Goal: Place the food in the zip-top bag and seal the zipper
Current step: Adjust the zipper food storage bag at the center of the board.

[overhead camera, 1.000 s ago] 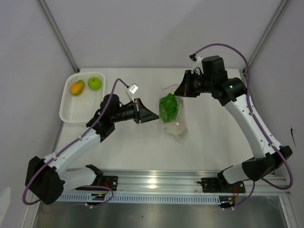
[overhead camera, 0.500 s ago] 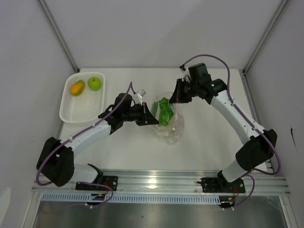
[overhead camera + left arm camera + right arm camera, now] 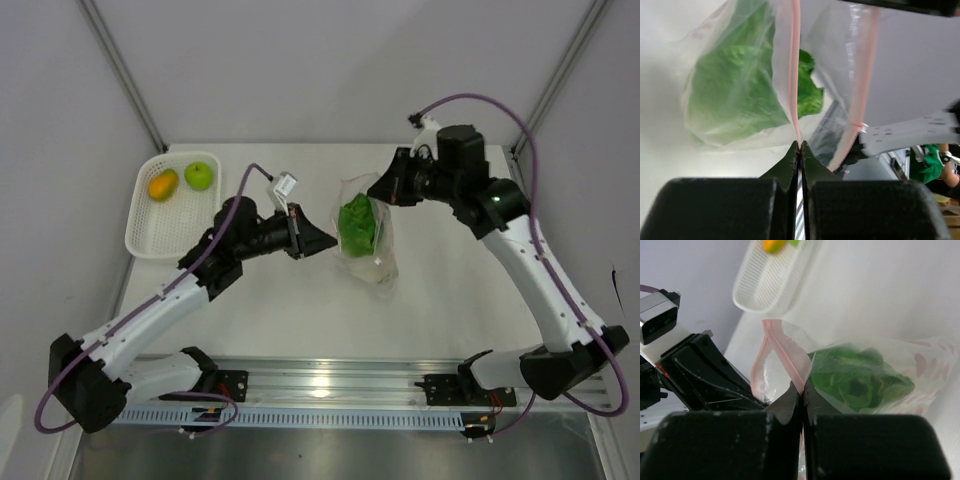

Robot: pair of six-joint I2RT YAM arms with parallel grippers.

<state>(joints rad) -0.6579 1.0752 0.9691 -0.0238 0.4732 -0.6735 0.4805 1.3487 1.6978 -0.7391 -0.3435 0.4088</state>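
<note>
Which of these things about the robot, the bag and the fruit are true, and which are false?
1. The cabbage is inside the zip-top bag. True.
2. The green apple is in the bag too. False: it lies in the white basket, next to the orange fruit.
3. The left gripper and the right gripper each pinch the pink zipper. True.
4. The zipper is sealed shut. False: its two pink strips stand apart, so the bag's mouth is open.
</note>
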